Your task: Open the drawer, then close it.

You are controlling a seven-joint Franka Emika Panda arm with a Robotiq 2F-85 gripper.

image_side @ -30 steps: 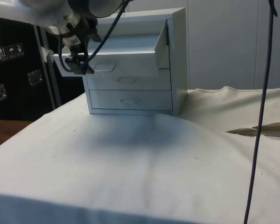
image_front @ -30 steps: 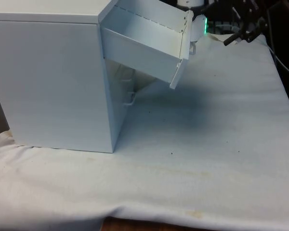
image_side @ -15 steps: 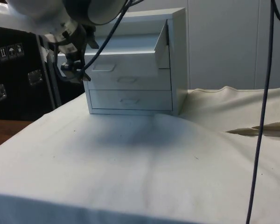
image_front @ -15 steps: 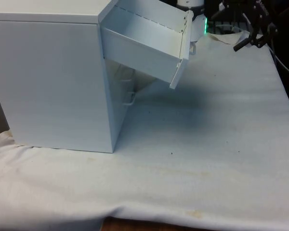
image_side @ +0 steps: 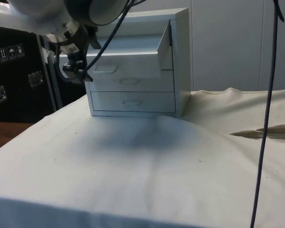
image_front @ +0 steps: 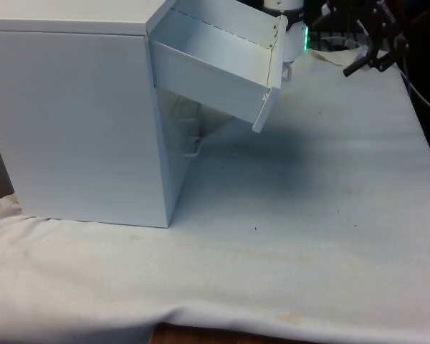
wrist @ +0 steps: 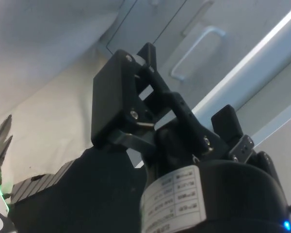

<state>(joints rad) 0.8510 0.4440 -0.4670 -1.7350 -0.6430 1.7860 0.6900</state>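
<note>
A white chest of drawers (image_front: 79, 122) stands at the front view's left. Its top drawer (image_front: 215, 68) is pulled far out and sags downward, and nothing shows inside it. In the side view the same top drawer (image_side: 126, 59) juts out of the chest (image_side: 180, 57) towards the arm. My black gripper (image_front: 364, 64) hangs open in the air, off to the front view's right of the drawer front and clear of it. The side view has the gripper (image_side: 75, 76) just beside the drawer's front corner. In the wrist view the gripper (wrist: 174, 109) holds nothing, and a drawer handle (wrist: 199, 46) lies beyond it.
The two lower drawers (image_side: 130, 81) (image_side: 131, 102) are shut. The white cloth (image_front: 308, 215) covers the table, with raised folds (image_side: 256, 130) at the side view's right. A dark cable (image_side: 266, 118) hangs down there.
The gripper has moved away from the drawer front towards the front view's right and sunk slightly. The drawer has stayed pulled out and tilted.
</note>
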